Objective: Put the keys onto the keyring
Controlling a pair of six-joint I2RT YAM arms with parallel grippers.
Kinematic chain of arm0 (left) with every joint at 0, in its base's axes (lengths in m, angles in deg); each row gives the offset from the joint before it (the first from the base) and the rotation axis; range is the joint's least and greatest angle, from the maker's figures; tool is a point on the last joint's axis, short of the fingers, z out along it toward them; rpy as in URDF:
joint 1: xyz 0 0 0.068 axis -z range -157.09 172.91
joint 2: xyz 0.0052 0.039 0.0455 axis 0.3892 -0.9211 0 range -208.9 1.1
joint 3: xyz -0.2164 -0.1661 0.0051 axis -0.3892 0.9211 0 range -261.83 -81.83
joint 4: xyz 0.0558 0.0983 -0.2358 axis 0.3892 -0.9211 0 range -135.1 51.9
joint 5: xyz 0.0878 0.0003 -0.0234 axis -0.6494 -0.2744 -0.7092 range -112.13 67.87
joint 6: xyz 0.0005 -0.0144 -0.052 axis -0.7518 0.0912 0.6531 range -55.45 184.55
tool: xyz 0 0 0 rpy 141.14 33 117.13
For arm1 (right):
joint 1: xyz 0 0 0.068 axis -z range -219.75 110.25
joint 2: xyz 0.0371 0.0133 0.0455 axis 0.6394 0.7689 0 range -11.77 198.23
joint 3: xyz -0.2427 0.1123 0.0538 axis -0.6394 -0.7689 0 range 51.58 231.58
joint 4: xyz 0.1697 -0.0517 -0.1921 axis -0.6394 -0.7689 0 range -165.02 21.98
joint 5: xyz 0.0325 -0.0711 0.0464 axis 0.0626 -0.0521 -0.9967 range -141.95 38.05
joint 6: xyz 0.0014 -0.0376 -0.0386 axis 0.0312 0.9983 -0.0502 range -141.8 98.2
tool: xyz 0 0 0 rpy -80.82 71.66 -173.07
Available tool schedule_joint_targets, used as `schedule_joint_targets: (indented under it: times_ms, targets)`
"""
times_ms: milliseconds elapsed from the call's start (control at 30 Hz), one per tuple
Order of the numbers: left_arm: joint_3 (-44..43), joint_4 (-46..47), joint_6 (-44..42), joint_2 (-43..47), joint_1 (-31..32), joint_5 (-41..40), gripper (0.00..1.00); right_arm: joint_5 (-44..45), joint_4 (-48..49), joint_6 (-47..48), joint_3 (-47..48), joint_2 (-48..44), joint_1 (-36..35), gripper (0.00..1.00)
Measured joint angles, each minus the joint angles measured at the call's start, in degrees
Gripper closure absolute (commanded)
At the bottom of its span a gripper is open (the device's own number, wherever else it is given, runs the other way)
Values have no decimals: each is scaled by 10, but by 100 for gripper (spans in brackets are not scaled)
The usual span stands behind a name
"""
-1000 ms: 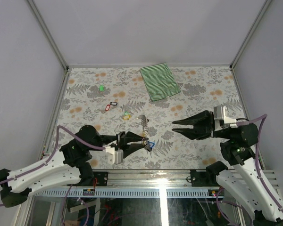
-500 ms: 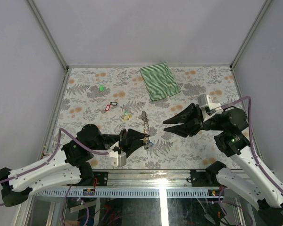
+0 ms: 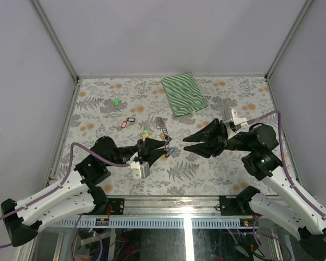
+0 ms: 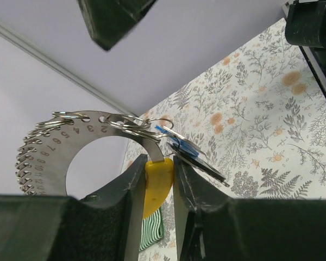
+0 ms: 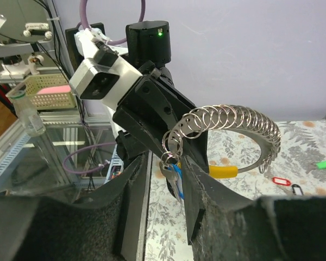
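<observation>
- Near the table's [image 3: 98, 117] middle, the left gripper [image 3: 163, 149] is clamping its fingers [image 4: 125, 201] tight on the yellow handle [image 4: 155, 182] of a curved metal rack [image 4: 49, 152] and holding it in the air.
- At the rack's right end, the keyring [image 5: 171, 142] is hanging with a blue key [image 5: 177, 187] already on it.
- Just right of that, the right gripper [image 3: 187, 145] is hovering with its jaws partly open and empty. It is pointing left, straight at the keyring and apart from it.
- Far-left of the rack, loose keys are lying flat on the table: yellow [image 3: 146, 132] nearest, then red [image 3: 124, 124] and black [image 3: 131, 119], and green [image 3: 117, 101] farthest.
- Only the right arm is free, and the loose keys are lying beyond the rack from it.
</observation>
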Motion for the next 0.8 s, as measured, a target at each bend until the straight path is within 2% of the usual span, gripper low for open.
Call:
schedule_joint_targets:
  times_ms: [233, 433, 800]
  targets:
    - [0, 5, -14, -1, -5, 30, 100, -4, 96, -83, -25, 44, -1, 54]
    - [0, -4, -35, 2, -5, 43, 100, -17, 156, -172, -25, 79, -3, 55]
    - [-7, -5, -50, 11, -5, 44, 100, -21, 164, -254, -15, 115, -10, 58]
